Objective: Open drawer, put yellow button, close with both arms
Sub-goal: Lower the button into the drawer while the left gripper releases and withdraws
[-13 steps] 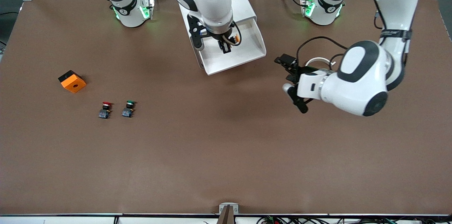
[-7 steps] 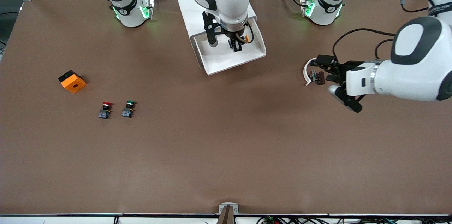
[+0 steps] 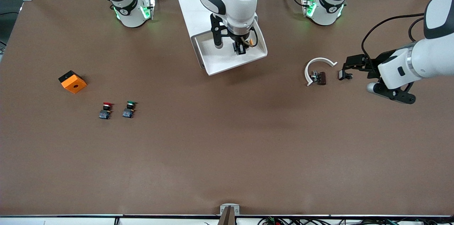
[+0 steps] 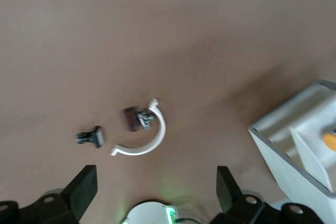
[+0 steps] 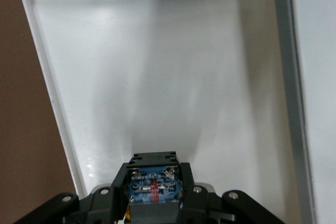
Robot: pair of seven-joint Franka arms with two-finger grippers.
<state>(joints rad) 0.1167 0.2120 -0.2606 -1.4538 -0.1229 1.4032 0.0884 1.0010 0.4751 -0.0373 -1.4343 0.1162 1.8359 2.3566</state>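
Right then: the right gripper point(image 3: 240, 48) hung over the open drawer point(image 3: 227, 60), its fingers pinched on the yellow button point(image 3: 250, 42), blue-black base point(image 5: 154, 185) showing between them in the right wrist view. That drawer stuck out of the white cabinet point(image 3: 191, 1), which sat at the table's edge between the two arm bases; its white tray floor was bare under the gripper. The left gripper point(image 3: 349, 67) hovered over the table toward the left arm's end, fingers point(image 4: 81, 190) spread wide and holding nothing. On the table near it lay a white C-shaped clip point(image 3: 317, 65) with a small dark part point(image 3: 319, 77) touching it, and another small dark part point(image 3: 344, 75) just beside. Toward the right arm's end sat an orange block point(image 3: 72, 81), and nearer the front edge stood the red-capped button point(image 3: 105, 110) and green-capped button point(image 3: 129, 109), side by side, apart.
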